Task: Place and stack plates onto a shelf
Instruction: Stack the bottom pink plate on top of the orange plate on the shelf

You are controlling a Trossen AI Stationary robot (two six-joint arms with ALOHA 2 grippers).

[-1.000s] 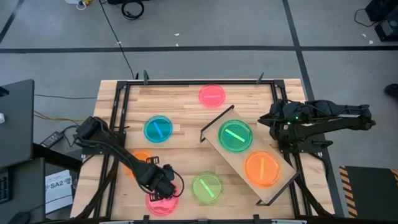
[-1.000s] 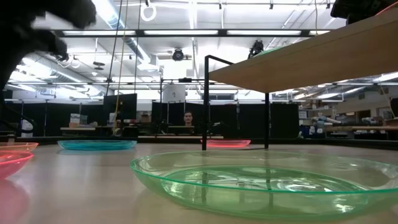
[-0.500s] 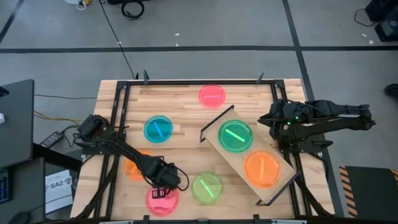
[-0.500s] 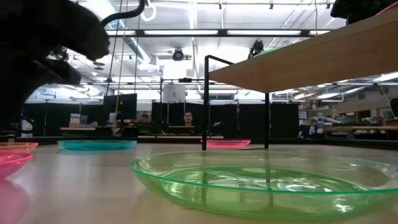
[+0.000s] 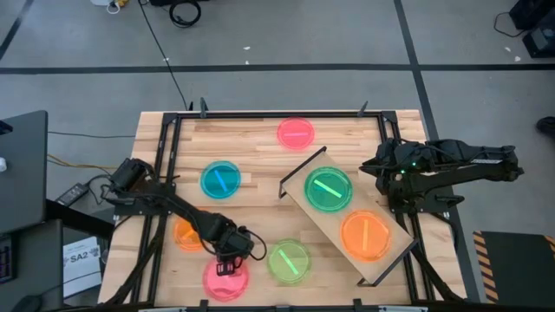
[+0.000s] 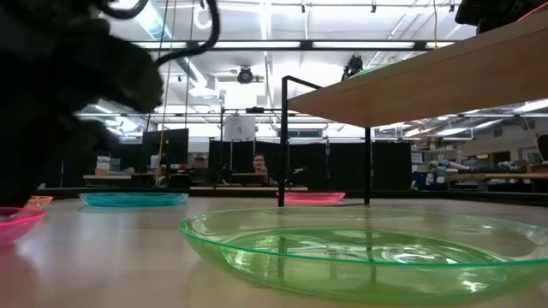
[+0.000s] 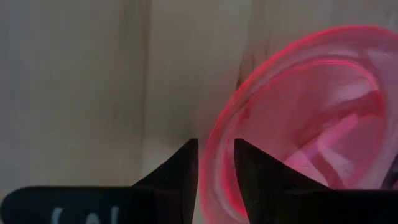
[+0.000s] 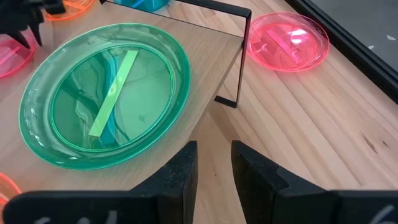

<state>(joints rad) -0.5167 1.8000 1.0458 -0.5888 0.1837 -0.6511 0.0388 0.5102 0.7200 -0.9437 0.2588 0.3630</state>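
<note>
My left gripper (image 5: 227,258) points down at the far rim of a pink plate (image 5: 224,279) that lies flat near the table's near edge. In the left wrist view its open fingers stand either side of that rim (image 7: 214,163), with a narrow gap between them. My right gripper (image 8: 214,155) waits at the table's right side, slightly open, above the light-wood shelf (image 5: 392,260). The shelf bears a green plate (image 5: 329,190) and an orange plate (image 5: 365,235). On the table lie an orange plate (image 5: 185,234), a blue plate (image 5: 220,180), a green plate (image 5: 288,262) and a second pink plate (image 5: 296,133). My left gripper comes from above at the pink plate's far rim (image 7: 211,180), one finger inside the plate and one outside. Whether the fingers touch the rim I cannot tell. The plate lies flat on the table.
The shelf stands slantwise on the table's right half on its black wire legs (image 6: 282,141). My left arm (image 6: 68,94) fills the left of the low view. A black frame rims the table (image 5: 165,147). Bare wood shows between the blue plate and the shelf.
My left gripper has come down a little over the pink plate's far rim. In the low view the arm now covers more of the left side. My right arm has kept still.
</note>
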